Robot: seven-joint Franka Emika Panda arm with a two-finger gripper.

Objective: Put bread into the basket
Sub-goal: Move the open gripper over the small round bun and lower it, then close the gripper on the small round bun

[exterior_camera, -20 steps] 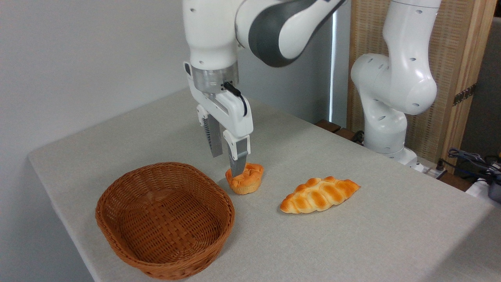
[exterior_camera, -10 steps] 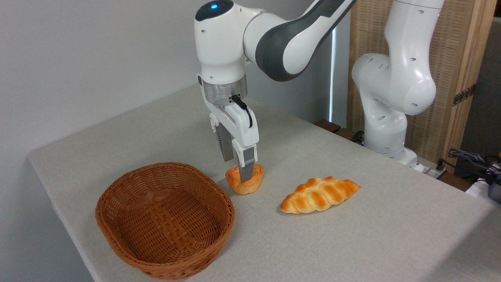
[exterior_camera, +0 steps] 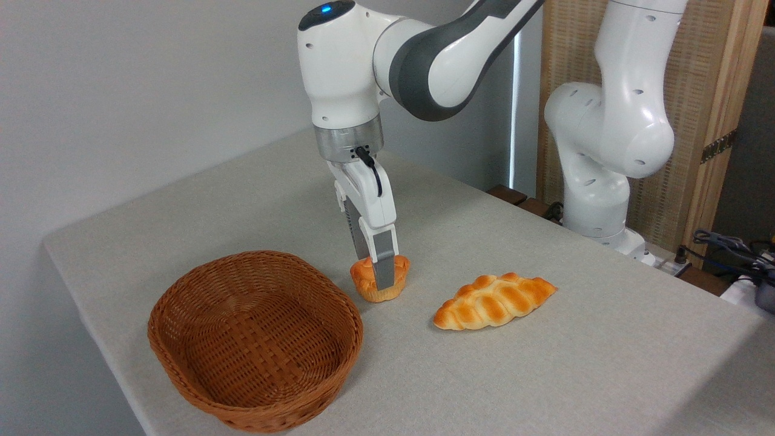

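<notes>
Beside woven basket point(exterior_camera: 254, 339), tool point(exterior_camera: 378, 275) straddles round bun point(exterior_camera: 366, 283).

We see the basket point(exterior_camera: 255, 339) at the table's point(exterior_camera: 545, 375) left, the bread point(exterior_camera: 380, 278) just behind-right of it, the loaf point(exterior_camera: 493, 301) further right

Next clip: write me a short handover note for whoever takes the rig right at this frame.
Tool: pointing down, fingers on either side of the bun, not yet shut on it. The bun sits on the table; not lifted yet.
Basket: left of the bun, nearer the camera, nothing in it.
Braided loaf: on the table right of the bun, untouched, apart from the tool.
Done: approach.
Left: grasp the bun, lift it, carry it left over the basket rim, lower, release. The near finger hides part of the bun, so confirm the hold on lift.
</notes>
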